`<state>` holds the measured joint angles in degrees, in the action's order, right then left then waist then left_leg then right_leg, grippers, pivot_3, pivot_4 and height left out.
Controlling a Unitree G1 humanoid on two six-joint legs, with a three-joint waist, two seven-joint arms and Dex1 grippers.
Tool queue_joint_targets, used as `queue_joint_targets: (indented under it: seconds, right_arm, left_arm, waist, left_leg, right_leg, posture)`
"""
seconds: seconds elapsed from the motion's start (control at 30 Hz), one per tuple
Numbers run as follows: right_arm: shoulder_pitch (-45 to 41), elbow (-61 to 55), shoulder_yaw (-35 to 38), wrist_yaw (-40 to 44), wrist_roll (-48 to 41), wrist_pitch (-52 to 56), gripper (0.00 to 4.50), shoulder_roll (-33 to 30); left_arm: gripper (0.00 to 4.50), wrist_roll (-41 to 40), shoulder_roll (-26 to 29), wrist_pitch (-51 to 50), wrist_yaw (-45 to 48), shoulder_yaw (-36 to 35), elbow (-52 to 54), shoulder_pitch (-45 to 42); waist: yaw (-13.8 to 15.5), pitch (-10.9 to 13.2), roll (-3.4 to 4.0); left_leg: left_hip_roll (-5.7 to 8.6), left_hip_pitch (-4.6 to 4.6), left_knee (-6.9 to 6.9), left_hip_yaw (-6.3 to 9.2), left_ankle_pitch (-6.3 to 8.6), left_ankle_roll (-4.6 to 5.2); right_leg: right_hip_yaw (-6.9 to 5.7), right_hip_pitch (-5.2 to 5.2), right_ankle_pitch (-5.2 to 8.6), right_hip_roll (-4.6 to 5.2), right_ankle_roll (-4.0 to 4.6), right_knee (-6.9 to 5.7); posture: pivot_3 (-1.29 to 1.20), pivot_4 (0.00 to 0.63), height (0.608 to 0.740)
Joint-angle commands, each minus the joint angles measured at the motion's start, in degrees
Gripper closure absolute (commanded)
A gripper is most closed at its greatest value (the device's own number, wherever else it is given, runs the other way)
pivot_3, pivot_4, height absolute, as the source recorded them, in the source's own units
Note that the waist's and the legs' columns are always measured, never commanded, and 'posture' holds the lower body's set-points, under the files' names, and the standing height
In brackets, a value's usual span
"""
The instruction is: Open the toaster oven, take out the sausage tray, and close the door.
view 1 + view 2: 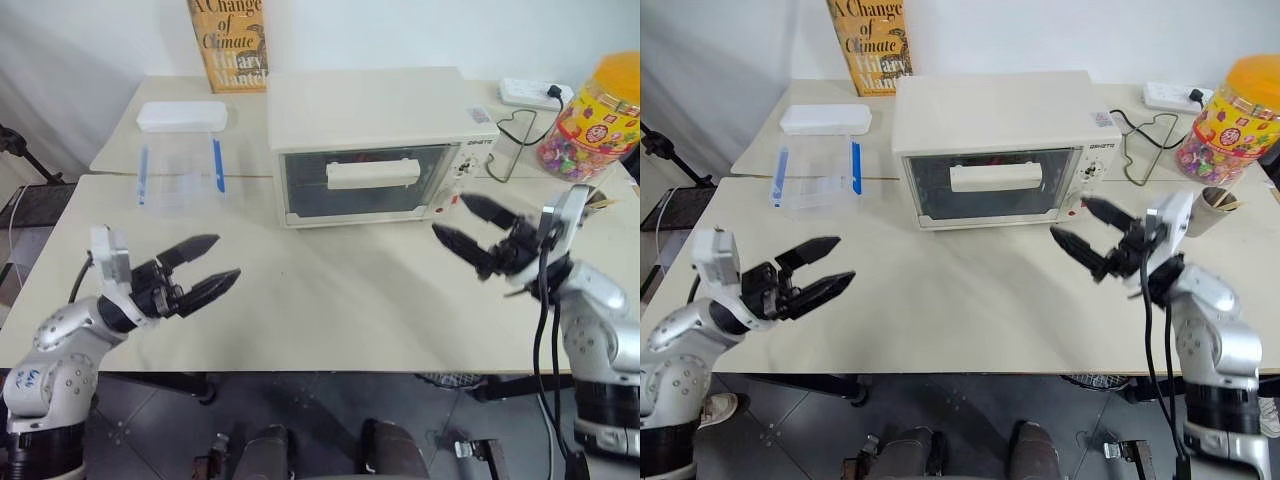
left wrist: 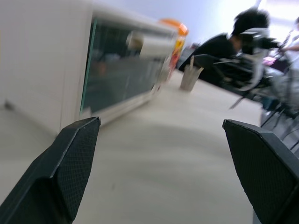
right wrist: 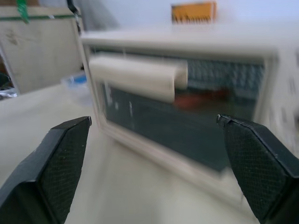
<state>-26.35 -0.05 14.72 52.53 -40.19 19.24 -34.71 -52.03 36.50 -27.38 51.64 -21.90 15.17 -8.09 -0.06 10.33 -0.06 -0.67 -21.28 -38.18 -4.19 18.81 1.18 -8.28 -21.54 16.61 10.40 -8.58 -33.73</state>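
The cream-white toaster oven (image 1: 370, 110) stands at the middle back of the table. Its glass door (image 1: 360, 185) is closed, with the wide cream bar handle (image 1: 372, 173) across the top. Through the glass in the right wrist view a reddish blur (image 3: 202, 99) shows inside; the sausage tray itself is hidden behind the dark glass. My left gripper (image 1: 225, 257) is open over the table, well in front and to the left of the oven. To the right of the door, my right gripper (image 1: 450, 215) is open, close to the oven's lower right corner and holding nothing.
A clear plastic box with blue clips (image 1: 180, 165) sits left of the oven, with a book (image 1: 228, 45) behind it. A candy jar (image 1: 595, 115), a power strip (image 1: 530, 93) and a cup (image 1: 1215, 205) crowd the right side. A person (image 2: 233, 39) sits beyond the table.
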Motion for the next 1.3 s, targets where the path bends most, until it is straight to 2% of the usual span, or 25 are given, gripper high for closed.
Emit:
queue_joint_targets:
  seconds: [0.03,0.37,0.6,0.73,0.83,0.93,1.03,1.27,1.3]
  right_arm:
    - [-4.59,3.77,-2.2,2.7,0.79,0.6,0.0,0.47]
    - [-11.5,6.91,-6.23,6.47,3.17,0.35,0.0,3.77]
    - [-6.57,1.15,-8.44,13.04,4.66,-1.79,0.0,1.57]
    - [-3.54,-0.02,-8.89,15.98,7.01,-5.35,0.0,0.33]
    - [-2.4,0.59,-8.99,17.44,9.47,-9.28,0.0,-0.19]
    - [-1.83,1.63,-9.16,18.74,11.19,-12.27,0.0,-0.53]
    - [-1.15,2.38,-9.27,19.55,12.64,-14.85,0.0,-0.79]
    - [-0.66,2.5,-9.52,18.57,13.5,-16.67,0.0,-0.08]
    - [-0.43,2.41,-9.66,18.5,13.63,-16.88,0.0,-0.03]
  left_arm:
    - [0.04,-1.42,-0.12,-0.93,-0.47,0.29,2.76,-0.23]
    - [0.04,0.65,-0.94,0.2,-1.38,0.94,3.31,0.61]
    - [0.04,-0.27,-1.94,-0.56,-4.75,-0.34,3.25,0.54]
    - [0.04,-2.41,-2.35,-2.22,-6.13,-1.16,-0.05,-2.53]
    - [0.57,-1.24,-2.56,-2.32,-6.76,-0.57,-3.74,-5.61]
    - [1.39,0.0,-3.39,-1.6,-6.66,0.59,-6.41,-8.58]
    - [2.29,4.9,-4.8,0.08,-7.13,4.4,-11.49,-14.16]
    - [4.39,12.63,-12.64,5.64,-6.34,11.79,-22.43,-26.24]
    - [4.48,14.33,-13.9,7.31,-7.01,12.44,-24.47,-27.86]
  waist:
    - [0.02,0.0,0.0]
    - [-0.05,0.01,-0.01]
    - [-0.05,0.01,0.0]
    - [-0.26,0.01,-0.01]
    - [-0.17,0.01,0.0]
    - [-0.13,0.02,-0.01]
    - [-0.04,0.03,-0.03]
    - [-0.01,0.05,-0.08]
    - [0.02,0.06,-0.08]
  left_leg:
    - [0.02,0.0,0.01,0.01,0.02,0.01]
    - [0.26,-0.06,-0.07,-0.07,0.03,0.01]
    - [0.23,-0.06,0.01,-0.06,0.03,0.0]
    - [0.16,-0.03,0.0,-0.16,0.04,-0.01]
    - [0.12,0.02,-0.02,-0.23,0.03,-0.03]
    - [0.13,0.02,0.0,-0.28,0.04,-0.04]
    - [0.12,0.0,0.01,-0.31,0.05,-0.05]
    - [0.11,-0.02,-0.06,-0.72,0.05,-0.05]
    - [0.1,-0.02,-0.03,-0.72,0.05,-0.05]
  right_leg:
    - [-0.02,-0.01,0.0,0.0,0.0,-0.02]
    - [-0.01,-0.04,0.0,-0.03,0.0,0.03]
    - [-0.02,-0.06,0.0,-0.06,0.0,0.07]
    - [0.0,-0.06,0.0,-0.11,0.0,0.1]
    - [0.05,-0.06,0.0,-0.15,0.0,0.04]
    - [0.11,-0.09,0.0,-0.15,0.0,0.05]
    - [0.08,-0.1,0.0,-0.18,0.0,0.09]
    - [0.06,-0.07,0.0,-0.21,0.0,0.09]
    - [0.05,-0.07,0.0,-0.21,0.0,0.1]
  posture:
    - [0.0,0.15,0.74]
    - [0.0,0.15,0.74]
    - [0.0,0.15,0.74]
    - [0.0,0.15,0.74]
    - [0.0,0.15,0.74]
    - [0.0,0.15,0.74]
    - [0.0,0.15,0.74]
    - [0.0,0.15,0.74]
    - [0.0,0.15,0.74]
